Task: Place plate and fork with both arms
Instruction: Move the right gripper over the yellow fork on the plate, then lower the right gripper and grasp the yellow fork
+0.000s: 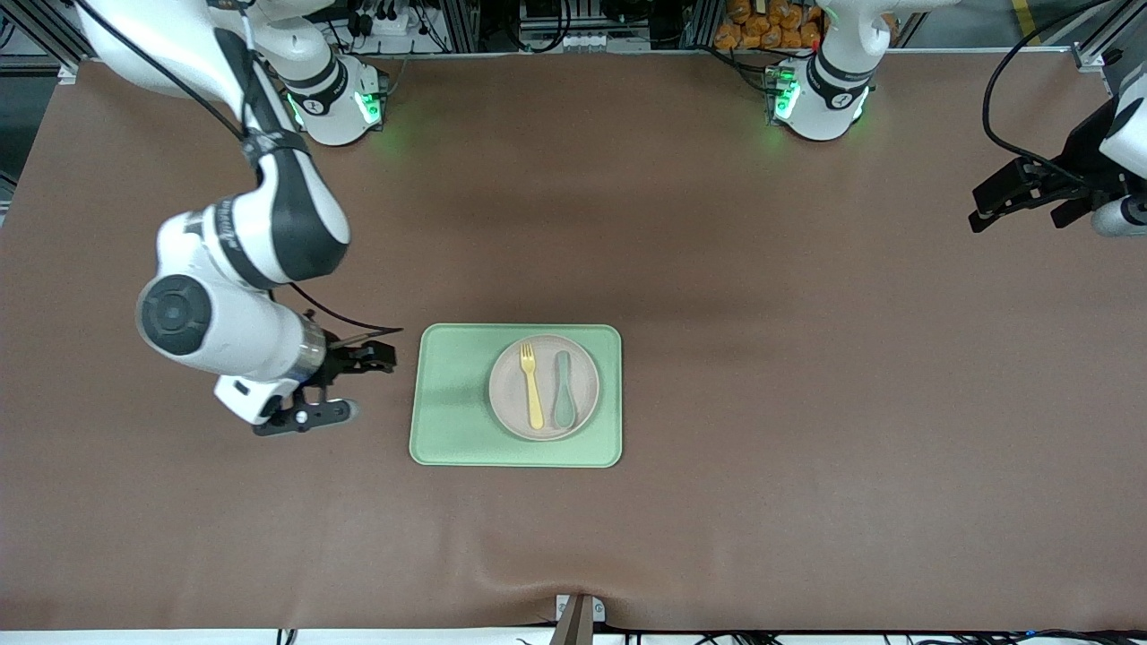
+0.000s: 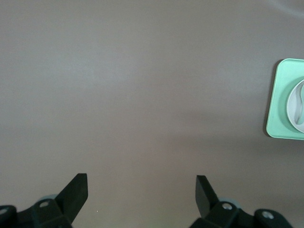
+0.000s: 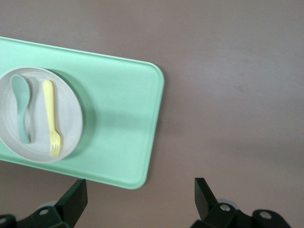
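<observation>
The pale beige plate (image 1: 507, 394) sits on the light-green tray (image 1: 452, 399). The yellow fork (image 1: 532, 387) lies on the plate beside a grey-green spoon (image 1: 564, 391). My right gripper (image 1: 351, 383) is open and empty, well above the bare table beside the tray's edge toward the right arm's end. The right wrist view shows the right gripper (image 3: 140, 199), the tray's corner (image 3: 128, 118), the plate (image 3: 71, 121), the fork (image 3: 50, 116) and the spoon (image 3: 20, 109). My left gripper (image 1: 987, 208) is open and empty, waiting at the left arm's end of the table.
The brown table mat (image 1: 806, 403) covers the whole table. In the left wrist view the left gripper (image 2: 141, 197) is over bare mat, with the tray (image 2: 278, 102) and plate (image 2: 295, 102) at the frame's edge. A small bracket (image 1: 578, 614) sits at the table's near edge.
</observation>
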Controlling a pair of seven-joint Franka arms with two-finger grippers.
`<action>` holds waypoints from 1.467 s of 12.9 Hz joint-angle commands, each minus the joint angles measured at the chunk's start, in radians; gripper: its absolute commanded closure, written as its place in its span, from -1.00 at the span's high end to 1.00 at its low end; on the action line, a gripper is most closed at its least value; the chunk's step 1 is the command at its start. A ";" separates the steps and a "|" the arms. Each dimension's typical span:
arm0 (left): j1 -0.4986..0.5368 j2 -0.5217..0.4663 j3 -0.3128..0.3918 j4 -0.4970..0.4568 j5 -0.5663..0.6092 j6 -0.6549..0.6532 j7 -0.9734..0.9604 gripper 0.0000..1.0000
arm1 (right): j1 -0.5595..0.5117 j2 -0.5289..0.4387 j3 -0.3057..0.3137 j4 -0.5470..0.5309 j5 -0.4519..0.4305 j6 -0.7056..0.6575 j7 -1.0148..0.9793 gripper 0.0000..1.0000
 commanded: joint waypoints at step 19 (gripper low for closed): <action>0.007 -0.008 -0.009 -0.004 0.040 -0.005 0.000 1.00 | 0.298 0.344 -0.012 0.123 -0.027 0.339 0.213 0.28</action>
